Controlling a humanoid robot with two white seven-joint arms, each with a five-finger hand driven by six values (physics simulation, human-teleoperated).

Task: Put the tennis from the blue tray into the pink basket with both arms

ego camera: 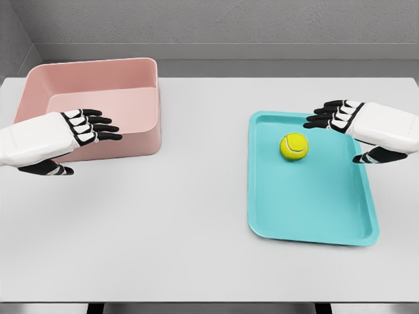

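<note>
Yellow and untouched, the tennis ball point(294, 146) sits in the upper part of the blue tray point(314, 216), which lies on the right side of the white table point(196, 216). Nothing of the transfer looks done yet: the ball rests on the tray floor, free of both hands, and the pink basket point(91, 78) at the far left shows nothing inside it.

On the right, the right hand point(353, 124) hovers over the tray's far right corner, just beside the ball but not touching it. Its fingers point(324, 116) are stretched out and slightly apart, pointing left toward the ball, with the thumb hanging lower; they hold nothing.

On the other side, the left hand point(72, 131) hangs in front of the basket's near wall, well apart from the ball. Its fingers point(101, 127) are also extended and spread, empty.

By my reading the task is at its very start. Grasping the ball, carrying it across the table, probably passing it between hands, and dropping it into the basket all remain.
</note>
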